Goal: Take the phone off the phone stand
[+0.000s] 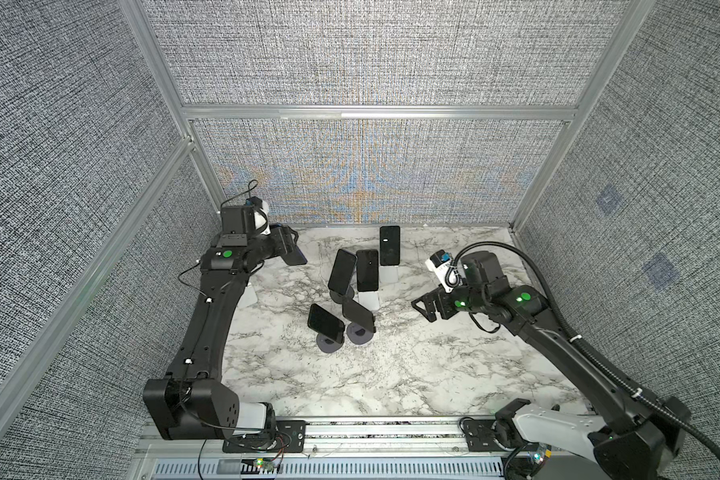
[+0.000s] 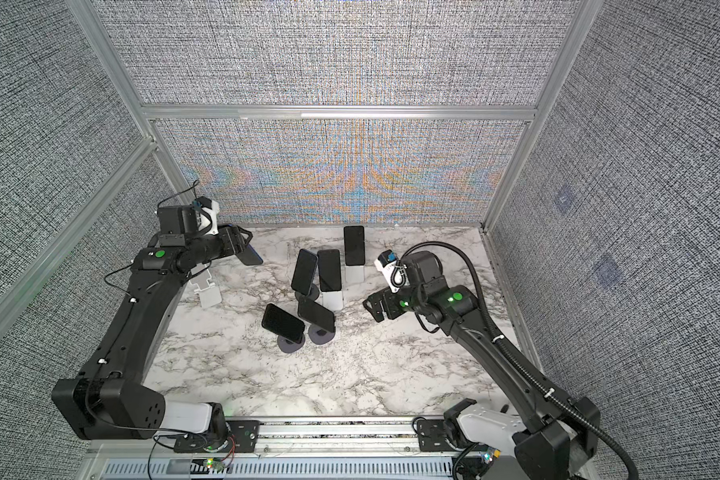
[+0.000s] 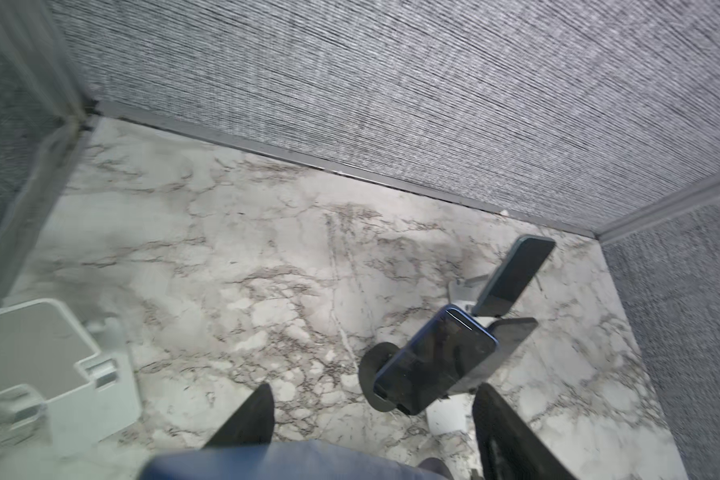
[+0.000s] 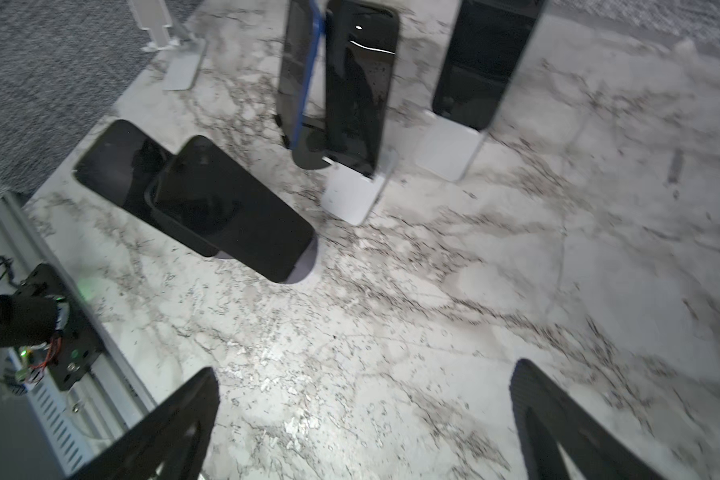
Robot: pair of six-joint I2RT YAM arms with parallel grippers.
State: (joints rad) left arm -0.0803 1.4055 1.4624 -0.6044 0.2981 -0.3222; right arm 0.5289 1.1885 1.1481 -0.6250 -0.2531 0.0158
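Marble tabletop (image 1: pixel 412 365), seen in both top views. Your left gripper (image 1: pixel 292 250) sits at 10 o'clock, and its fingers (image 3: pixel 258 419) are clamped across the width of a blue-edged phone (image 2: pixel 253 258), which is off its stand and above the table. The left wrist view shows that phone only as a blue blur low between the fingers. The empty white stand (image 2: pixel 206 291) is at 9 o'clock, partly under your left arm and apart from the held phone. Your right gripper (image 1: pixel 422 309) hovers at 3 o'clock with its jaws spread wide and nothing in them; the right wrist view shows bare marble between them. 5 other handsets cluster from the centre to 12 o'clock: 3 upright phones (image 1: pixel 390 245) and 2 landscape phones (image 1: pixel 325 320) tilted on dark round bases (image 1: pixel 328 345).
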